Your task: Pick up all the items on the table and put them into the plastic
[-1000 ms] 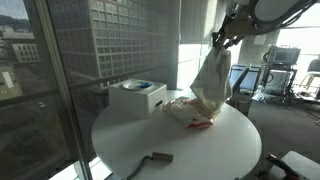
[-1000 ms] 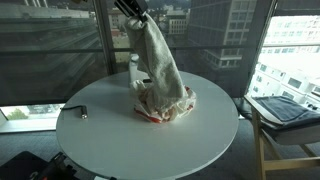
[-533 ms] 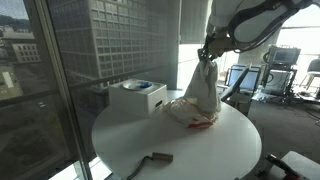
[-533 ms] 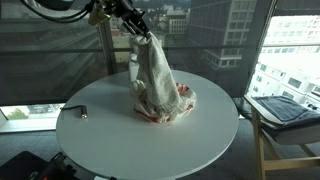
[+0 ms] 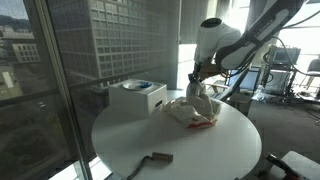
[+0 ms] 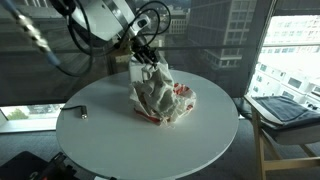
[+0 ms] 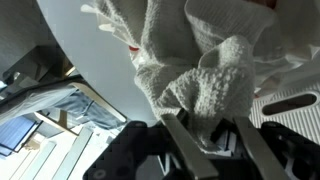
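A white knitted cloth (image 5: 200, 100) lies bunched on a crumpled clear plastic bag with red print (image 5: 203, 122) in the middle of the round white table (image 5: 130, 140). Both also show in an exterior view: the cloth (image 6: 152, 88) and the bag (image 6: 183, 97). My gripper (image 5: 196, 84) is low over the pile and shut on the top of the cloth; it is also in an exterior view (image 6: 150, 63). In the wrist view the cloth (image 7: 215, 80) fills the gap between my gripper's (image 7: 205, 128) two fingers.
A white box with a blue item on top (image 5: 137, 96) stands at the table's edge by the window. A small dark tool (image 5: 160, 157) lies near the table's other edge, also seen in an exterior view (image 6: 82, 113). A chair (image 6: 285, 110) stands beside the table.
My gripper has come down with the cloth. The cloth hung long and stretched above the bag; now it is bunched on top of the pile.
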